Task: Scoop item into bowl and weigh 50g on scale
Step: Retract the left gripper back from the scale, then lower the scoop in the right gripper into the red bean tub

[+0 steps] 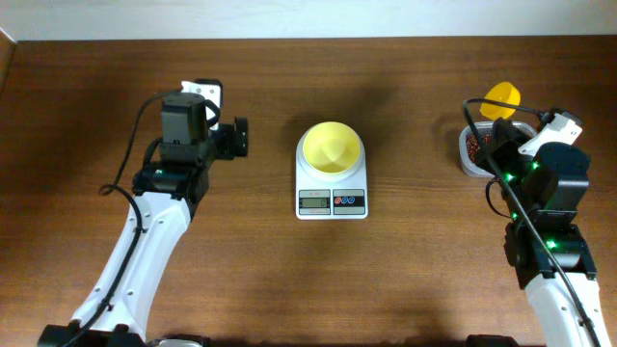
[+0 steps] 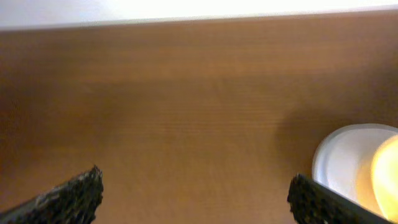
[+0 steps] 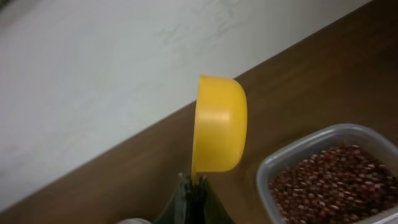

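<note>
We see the white scale (image 1: pixel 331 188) in the middle of the wooden table (image 1: pixel 96 87), its grey display (image 1: pixel 313 201) and its red and blue buttons (image 1: pixel 349 202) along the near edge. The pale yellow bowl (image 1: pixel 331 147) sits on the scale's platform, and its inside shows plain yellow from above. To the left of the scale, and apart from it, the left gripper (image 1: pixel 241 138) points toward the table's far edge. In the left wrist view we see this gripper (image 2: pixel 199 205) with its two dark fingers (image 2: pixel 68 199) spread wide and only bare table between them, so its jaws are open and hold nothing. The edge of the scale (image 2: pixel 339 162) and a slice of the bowl (image 2: pixel 385 174) appear at the right of that view, clear of the fingers. At the far right of the table, the dark red-brown beans (image 1: pixel 474 146) lie in a loose heap inside a clear tub (image 1: pixel 470 166). The right gripper (image 1: pixel 501 130) is over that tub, and the yellow scoop (image 1: pixel 501 99) sticks out just beyond the tub's far rim. From the right wrist we see this gripper (image 3: pixel 193 199) closed tight on the scoop's thin handle, with the scoop (image 3: pixel 217 124) turned on its side above the table, next to the tub (image 3: pixel 267 171) and the beans (image 3: pixel 336 180).
</note>
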`<state>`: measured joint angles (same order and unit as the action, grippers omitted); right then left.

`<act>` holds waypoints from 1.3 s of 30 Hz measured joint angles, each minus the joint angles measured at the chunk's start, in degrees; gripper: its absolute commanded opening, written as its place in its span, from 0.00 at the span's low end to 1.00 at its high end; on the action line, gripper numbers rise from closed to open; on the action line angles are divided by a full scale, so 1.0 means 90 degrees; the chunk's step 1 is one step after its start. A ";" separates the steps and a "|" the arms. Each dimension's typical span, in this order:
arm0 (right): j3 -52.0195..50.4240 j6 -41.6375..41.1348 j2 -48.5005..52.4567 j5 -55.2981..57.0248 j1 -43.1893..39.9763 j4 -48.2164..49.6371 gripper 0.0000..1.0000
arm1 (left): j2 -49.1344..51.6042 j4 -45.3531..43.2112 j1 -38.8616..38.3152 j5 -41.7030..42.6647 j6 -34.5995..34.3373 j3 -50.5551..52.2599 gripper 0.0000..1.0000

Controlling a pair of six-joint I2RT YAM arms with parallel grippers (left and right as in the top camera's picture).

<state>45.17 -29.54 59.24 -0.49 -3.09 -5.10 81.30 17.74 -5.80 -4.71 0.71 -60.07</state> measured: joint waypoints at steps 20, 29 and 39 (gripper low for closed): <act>0.1095 0.0964 0.1234 0.0736 -0.0245 -0.1892 0.04 | -0.0578 0.2288 0.0000 0.0308 0.0971 -0.0617 0.99; 0.1132 0.1394 0.1234 -0.0495 -0.0272 -0.2363 0.04 | -0.1540 0.3198 0.0000 0.0313 0.0969 -0.0746 0.99; 0.1134 0.1693 0.1214 -0.0243 -0.0272 -0.2375 0.04 | -0.1532 0.3198 0.0000 0.0311 0.0969 -0.0755 0.99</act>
<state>55.37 -14.31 70.17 -2.68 -5.54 -26.48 67.51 46.52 -5.80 -1.91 9.43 -66.87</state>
